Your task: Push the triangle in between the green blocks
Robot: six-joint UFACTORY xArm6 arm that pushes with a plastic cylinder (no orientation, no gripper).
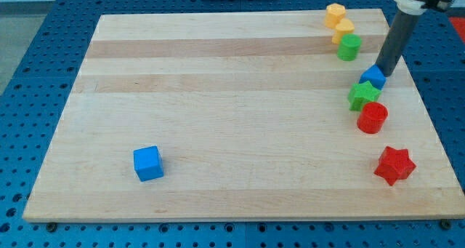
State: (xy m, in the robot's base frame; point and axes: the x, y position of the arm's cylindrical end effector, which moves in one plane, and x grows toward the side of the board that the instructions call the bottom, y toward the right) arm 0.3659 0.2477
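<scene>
Tip: my tip, a bare rod grasping nothing, touches the small blue triangle block's far right side.
Triangle: just above the green star block, probably touching.
Gap: the green cylinder block stands farther, to the left.
Reason: a leftward, far push would enter the gap.

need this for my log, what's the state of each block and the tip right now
my tip: touching blue triangle's right side
blue triangle: above green star, touching
green star: below triangle
green cylinder: apart, above triangle
yellow blocks: top, paired
red cylinder: below star
red star: alone
blue cube: alone, far left
</scene>
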